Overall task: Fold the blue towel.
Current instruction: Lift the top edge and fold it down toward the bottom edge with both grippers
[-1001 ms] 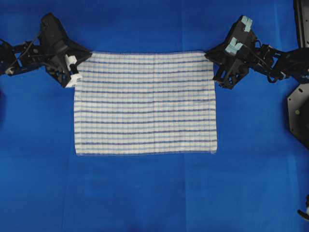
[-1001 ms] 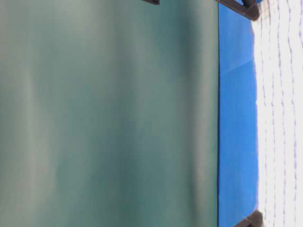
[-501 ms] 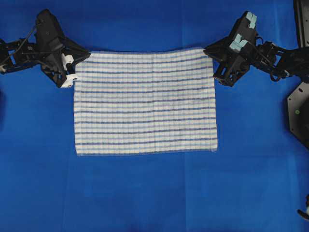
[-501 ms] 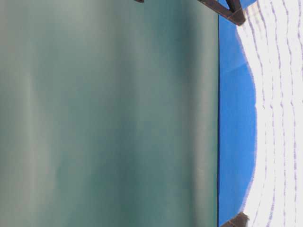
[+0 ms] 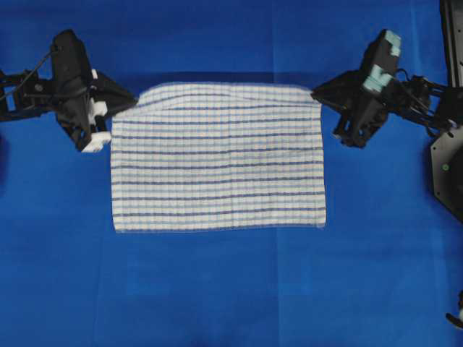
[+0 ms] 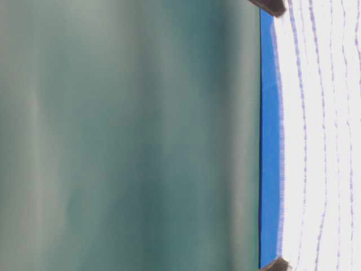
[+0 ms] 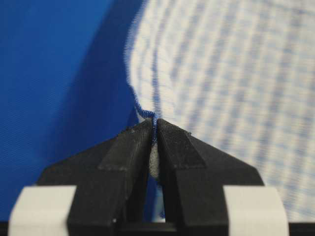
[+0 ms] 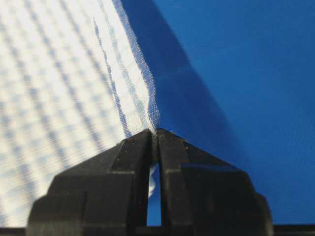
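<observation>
Blue covering (image 5: 231,289) across the whole table, flat, faint crease lines in a grid, darker shade just beyond the towel's far edge

Blue towel (image 5: 217,155), white with thin dark-blue and pale-blue stripes, spread between the two grippers; near edge flat on the covering, far edge raised, bowed slightly between its held corners

Left gripper (image 5: 129,97) at the towel's far left corner; in the left wrist view jaws pressed together on the hemmed corner (image 7: 147,115), cloth fanning out ahead and to the right of the fingertips (image 7: 140,135), bare blue covering to their left, white tape bands on both fingers nearer the camera

Right gripper (image 5: 316,92) at the far right corner; in the right wrist view jaws likewise clamped tight on the corner (image 8: 152,115), towel stretching away ahead and to the left of the fingertips (image 8: 170,140), covering and the towel's shadow to the right

Black arm hardware along the right border of the overhead view (image 5: 448,173)

Table-level view turned sideways: blurred grey-green backdrop (image 6: 130,135) filling most of the picture, narrow blue strip of table, then lifted towel, bright and overexposed, gripper tips just visible at two corners
</observation>
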Robot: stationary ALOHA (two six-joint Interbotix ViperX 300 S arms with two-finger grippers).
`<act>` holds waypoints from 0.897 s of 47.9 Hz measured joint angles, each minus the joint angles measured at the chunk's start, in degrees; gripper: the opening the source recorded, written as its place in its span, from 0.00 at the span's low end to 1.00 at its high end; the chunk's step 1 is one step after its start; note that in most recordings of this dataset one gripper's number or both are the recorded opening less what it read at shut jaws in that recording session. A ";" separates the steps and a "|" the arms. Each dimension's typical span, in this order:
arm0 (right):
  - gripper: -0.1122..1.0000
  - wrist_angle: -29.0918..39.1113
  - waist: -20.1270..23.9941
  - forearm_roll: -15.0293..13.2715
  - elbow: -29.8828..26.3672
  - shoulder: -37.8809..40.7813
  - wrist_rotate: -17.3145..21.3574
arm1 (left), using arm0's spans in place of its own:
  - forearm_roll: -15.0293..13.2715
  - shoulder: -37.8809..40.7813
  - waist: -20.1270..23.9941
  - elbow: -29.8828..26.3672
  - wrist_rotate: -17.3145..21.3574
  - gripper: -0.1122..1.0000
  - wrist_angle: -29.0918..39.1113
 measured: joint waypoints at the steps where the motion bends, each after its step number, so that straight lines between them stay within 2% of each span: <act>1: 0.14 0.35 0.53 0.18 0.26 -0.70 0.09 | 0.00 -0.62 -0.62 0.09 0.00 0.14 0.44; 7: 0.14 1.93 3.87 1.41 1.93 -4.57 0.79 | 0.00 -4.57 -4.75 0.53 -1.23 0.13 2.81; 23: 0.14 5.80 15.64 7.91 3.08 -8.79 1.41 | -0.09 -10.81 -15.47 2.90 -10.63 0.14 7.21; 34: 0.14 6.77 21.53 12.57 2.99 -8.79 1.41 | 0.00 -10.72 -21.80 3.16 -12.74 0.14 7.21; 43: 0.14 6.77 24.61 13.80 2.64 -8.00 1.41 | -0.09 -9.49 -24.52 2.46 -14.33 0.13 7.21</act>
